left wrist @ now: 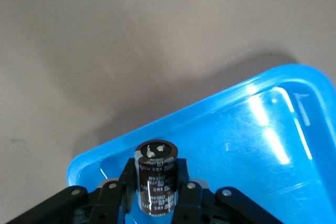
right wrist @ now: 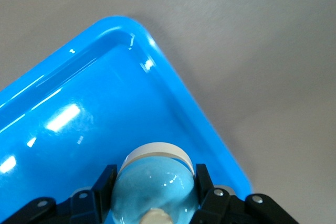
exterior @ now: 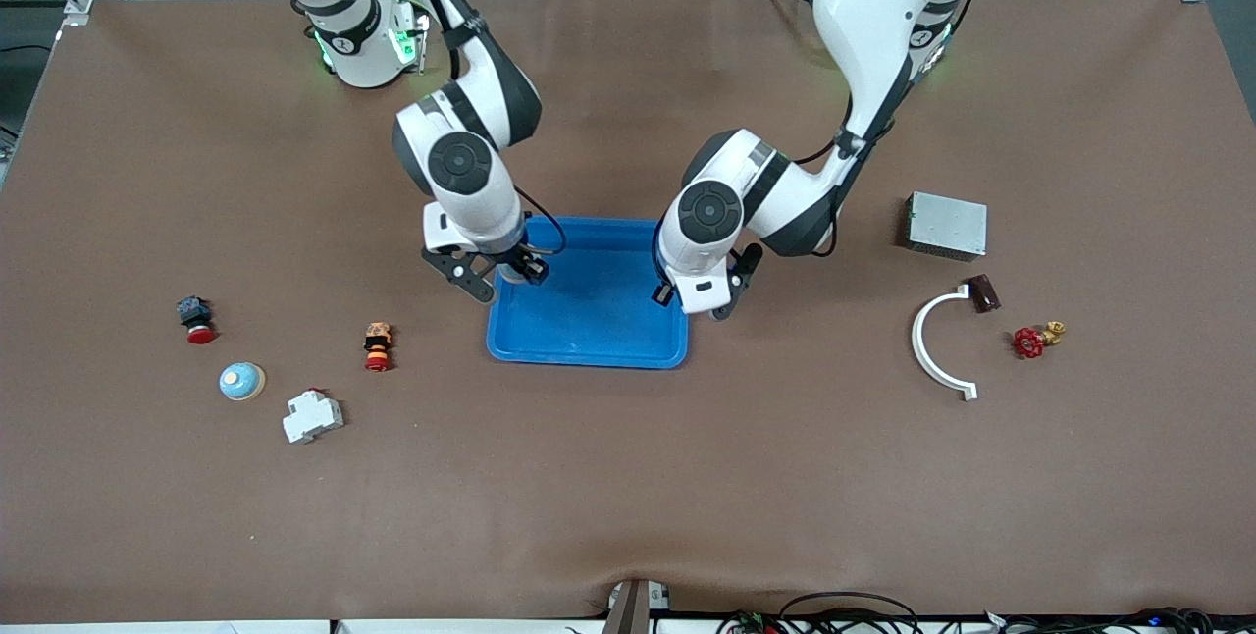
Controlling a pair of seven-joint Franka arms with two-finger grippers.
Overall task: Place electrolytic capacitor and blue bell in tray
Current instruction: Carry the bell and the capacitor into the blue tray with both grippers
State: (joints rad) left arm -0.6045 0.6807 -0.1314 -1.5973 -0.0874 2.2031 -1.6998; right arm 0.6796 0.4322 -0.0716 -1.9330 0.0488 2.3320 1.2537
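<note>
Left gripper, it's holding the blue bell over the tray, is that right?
Not quite. The left gripper holds the capacitor, not the bell, over the tray, as the left wrist view shows. The right gripper holds the bell over the tray.

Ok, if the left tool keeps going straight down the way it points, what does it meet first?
Most likely the blue tray: the left tool, shut on the electrolytic capacitor, points down over the tray's floor near one corner. Nothing shows in between, though the height is unclear.
</note>
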